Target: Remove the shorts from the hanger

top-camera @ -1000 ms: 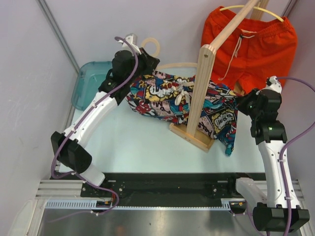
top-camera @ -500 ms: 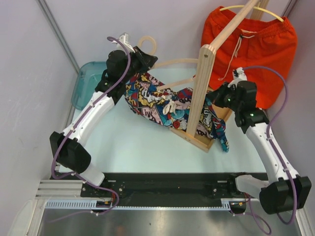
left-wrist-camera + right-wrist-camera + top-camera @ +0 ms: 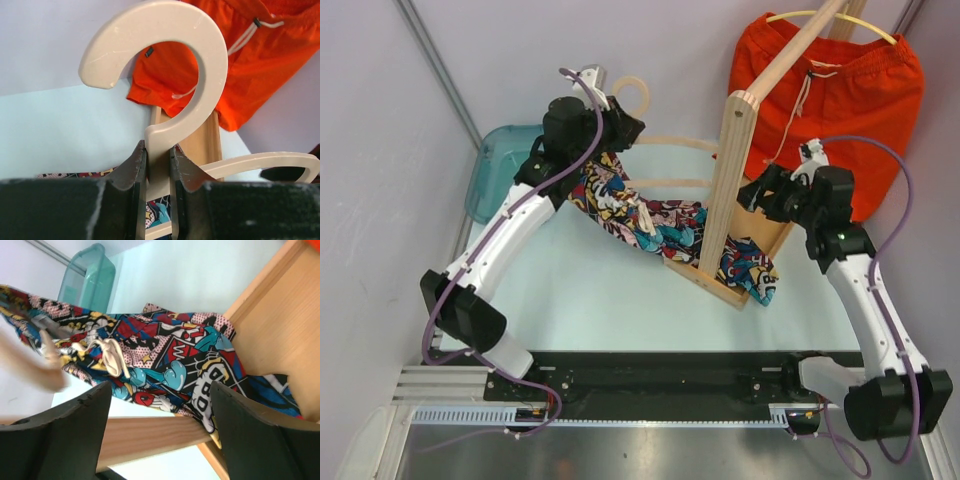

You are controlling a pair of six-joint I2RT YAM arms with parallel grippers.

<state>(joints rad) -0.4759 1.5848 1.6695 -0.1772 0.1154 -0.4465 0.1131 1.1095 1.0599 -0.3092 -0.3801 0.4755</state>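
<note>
My left gripper (image 3: 618,118) is shut on the neck of a cream hanger (image 3: 165,65), just below its hook. The comic-print shorts (image 3: 665,225) trail from under that hanger down across the wooden rack's base (image 3: 705,285); their white drawstring (image 3: 107,357) shows in the right wrist view. My right gripper (image 3: 762,195) stands open beside the rack's post (image 3: 732,170), with the comic-print shorts (image 3: 170,352) beyond its fingers and nothing between them. The orange-red shorts (image 3: 835,95) hang on a second hanger (image 3: 830,18) from the rack's top bar.
A teal bin (image 3: 500,170) sits at the left back of the table. White walls close in on both sides. The rack's slanted top bar (image 3: 795,55) and its post stand between the two arms.
My right gripper has opened and let go of the comic-print shorts, which now lie bunched lower across the rack base. The right arm swung left toward the post. The left gripper keeps its hold on the hanger.
</note>
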